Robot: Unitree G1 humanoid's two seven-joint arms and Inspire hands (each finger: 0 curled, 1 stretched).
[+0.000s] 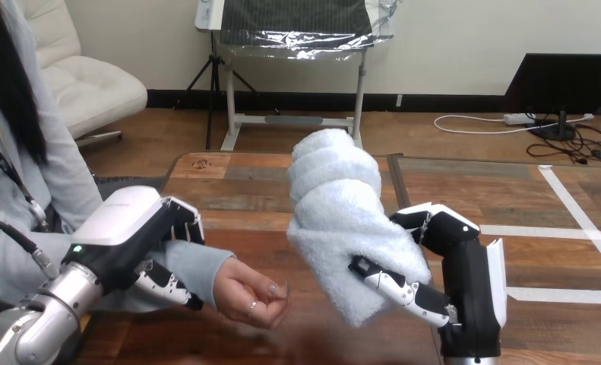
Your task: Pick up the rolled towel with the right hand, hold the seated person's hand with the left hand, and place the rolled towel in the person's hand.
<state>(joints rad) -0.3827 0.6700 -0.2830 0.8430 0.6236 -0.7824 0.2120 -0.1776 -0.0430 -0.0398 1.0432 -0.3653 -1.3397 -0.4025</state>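
Gripping the rolled white towel (335, 205) is our right hand (464, 281), thumb pressed across the lower front of the roll and the fingers wrapped round the far side, so the pick-up looks done from where we stand: the towel is up in the air, tilted with its top leaning away from us, clear of the wooden table (236, 182). Over on the other side, our left hand (126, 220) is on the seated person's arm, fingers curled over the top of the grey sleeve (198, 262) and the thumb tucked in beneath it, so we call that a closed hold at the wrist, not round the hand itself. The person's hand (250, 298) sticks out just past our left fingers, low over the table, its own fingers loosely curled inward and holding nothing. Towel and waiting hand are near each other but apart, the bottom corner of the roll hanging just to the right of the person's knuckles. So by our reckoning two of three steps are in place, and the handover is what remains: the roll has to come down and left into that palm, the person's fingers would need to uncurl to receive it, and only then should our right hand let go
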